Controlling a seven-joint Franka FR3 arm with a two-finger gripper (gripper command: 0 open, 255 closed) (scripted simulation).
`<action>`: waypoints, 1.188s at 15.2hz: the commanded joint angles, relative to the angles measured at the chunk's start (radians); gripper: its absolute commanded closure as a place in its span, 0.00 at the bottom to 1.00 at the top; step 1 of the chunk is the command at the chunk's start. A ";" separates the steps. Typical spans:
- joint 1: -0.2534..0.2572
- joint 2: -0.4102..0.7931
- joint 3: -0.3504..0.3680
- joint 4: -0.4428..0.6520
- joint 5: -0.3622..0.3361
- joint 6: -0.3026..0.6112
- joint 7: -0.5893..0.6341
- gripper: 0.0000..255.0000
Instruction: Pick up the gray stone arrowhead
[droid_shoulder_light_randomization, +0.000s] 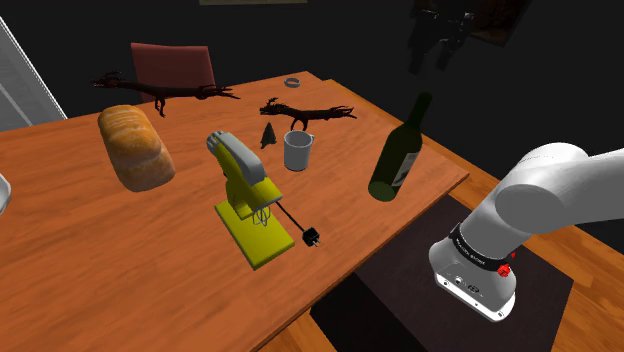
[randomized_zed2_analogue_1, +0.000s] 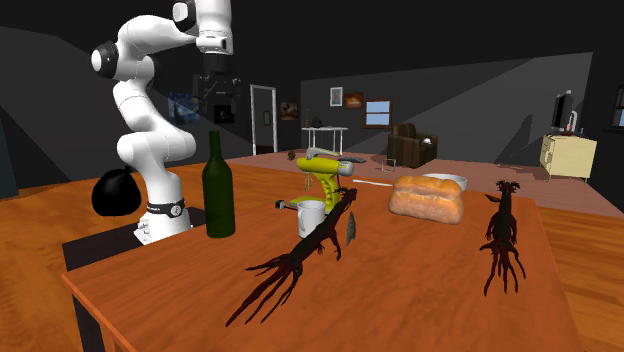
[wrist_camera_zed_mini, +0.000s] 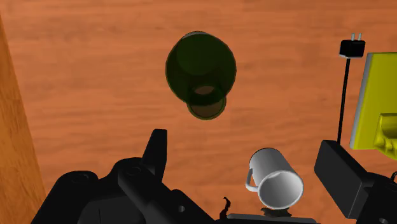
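Observation:
The grey stone arrowhead (droid_shoulder_light_randomization: 268, 135) stands point-up on the wooden table (droid_shoulder_light_randomization: 120, 260), near a white mug (droid_shoulder_light_randomization: 297, 150) and beyond a yellow stand mixer (droid_shoulder_light_randomization: 245, 190) in the shoulder view. In the second exterior view the arrowhead (randomized_zed2_analogue_1: 351, 228) sits beside a dark branch (randomized_zed2_analogue_1: 305, 250). My gripper (randomized_zed2_analogue_1: 216, 116) hangs high above a dark green bottle (randomized_zed2_analogue_1: 219, 190), well away from the arrowhead. In the wrist view the gripper (wrist_camera_zed_mini: 248, 167) is open with nothing between its fingers (wrist_camera_zed_mini: 156, 149). Below it I see the bottle (wrist_camera_zed_mini: 200, 67) from above and the mug (wrist_camera_zed_mini: 277, 186).
A loaf of bread (droid_shoulder_light_randomization: 135, 147) lies at the shoulder view's left. A second dark branch (droid_shoulder_light_randomization: 165, 90) and a small ring (droid_shoulder_light_randomization: 293, 83) lie at the far edge. The mixer's cord and plug (droid_shoulder_light_randomization: 312, 237) trail toward the table's near edge.

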 joint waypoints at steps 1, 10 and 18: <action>0.000 0.000 0.000 0.000 0.000 0.000 0.000 0.00; -0.041 0.239 0.106 0.000 0.194 0.213 0.323 0.00; -0.063 0.501 0.169 0.070 0.327 0.418 0.563 0.00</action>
